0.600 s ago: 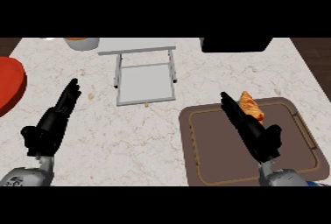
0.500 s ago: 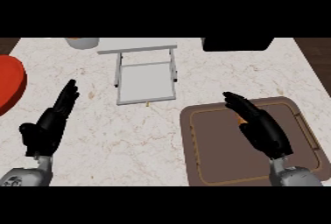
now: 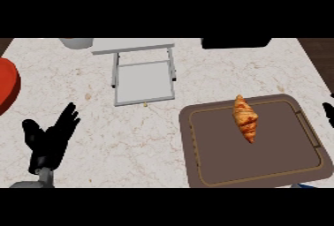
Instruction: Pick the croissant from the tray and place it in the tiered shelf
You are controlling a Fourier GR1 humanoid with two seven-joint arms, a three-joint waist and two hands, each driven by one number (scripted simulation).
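Brown tray (image 3: 306, 132) holds the croissant (image 3: 245, 118), which is not yet picked up. The left robot hand (image 3: 49, 134) is held above the table (image 3: 130, 132), fingers spread. The tiered shelf (image 3: 143, 81) is kept near. The right robot hand cannot be told.

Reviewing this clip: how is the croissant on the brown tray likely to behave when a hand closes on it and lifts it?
The croissant looks small against the tray, so probably light. Its ridged, flaky-looking crust suggests it may crush or shed if squeezed. It lies flat, long and tapered, so it seems unlikely to roll, though its narrow ends might pivot in a grasp.
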